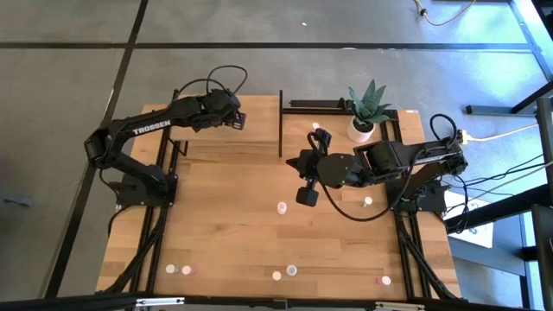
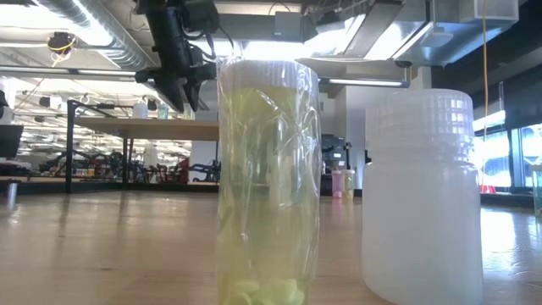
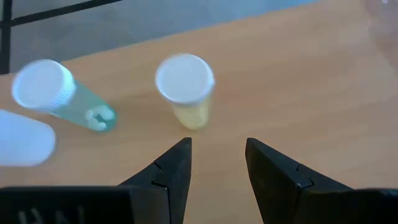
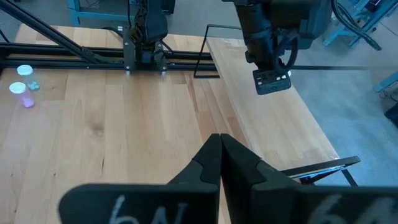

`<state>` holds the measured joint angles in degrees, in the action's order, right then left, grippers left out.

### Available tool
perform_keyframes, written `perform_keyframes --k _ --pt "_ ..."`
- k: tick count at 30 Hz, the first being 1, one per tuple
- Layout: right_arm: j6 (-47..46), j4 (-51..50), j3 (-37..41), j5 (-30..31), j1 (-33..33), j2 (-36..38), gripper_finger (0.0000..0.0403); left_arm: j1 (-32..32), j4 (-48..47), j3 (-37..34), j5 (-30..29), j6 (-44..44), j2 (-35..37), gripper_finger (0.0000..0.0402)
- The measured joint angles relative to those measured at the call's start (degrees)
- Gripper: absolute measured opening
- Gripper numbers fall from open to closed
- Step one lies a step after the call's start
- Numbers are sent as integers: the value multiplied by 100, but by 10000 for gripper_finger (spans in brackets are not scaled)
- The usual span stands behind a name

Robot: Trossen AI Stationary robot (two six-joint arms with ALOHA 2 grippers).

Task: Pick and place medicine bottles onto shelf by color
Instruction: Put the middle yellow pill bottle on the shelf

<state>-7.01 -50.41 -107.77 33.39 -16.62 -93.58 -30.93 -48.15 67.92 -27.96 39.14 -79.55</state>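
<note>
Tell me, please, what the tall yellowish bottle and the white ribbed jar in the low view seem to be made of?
The tall yellowish bottle looks like clear, glossy plastic: you can see through its wall to pale yellow pieces at the bottom, and light reflects on it. Its white cap looks opaque. The white ribbed jar beside it seems translucent, matte plastic, probably polyethylene: it glows milky, and its lid has fine moulded ridges.

A robotics lab or open workshop hall is showing here. Exposed silver ducting (image 2: 93, 38) and strip lights are running along an open ceiling, and a long wooden shelf on a black frame is standing on the worktop. The wooden worktop (image 1: 251, 216) is sitting on a grey concrete floor (image 1: 69, 86), with cables (image 1: 505, 186) trailing beside it and two dark arms, one lettered TROSSEN (image 1: 151, 127), bolted to black rails.
</note>
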Motion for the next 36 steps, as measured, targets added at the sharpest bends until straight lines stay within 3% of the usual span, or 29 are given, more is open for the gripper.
perform_keyframes --k 29,36 --pt "0 -2 0 4 2 0 8 -169 644 0 29 -520 -527 143" --pt "0 -2 0 4 2 0 8 -97 623 0 442 -518 -522 143"
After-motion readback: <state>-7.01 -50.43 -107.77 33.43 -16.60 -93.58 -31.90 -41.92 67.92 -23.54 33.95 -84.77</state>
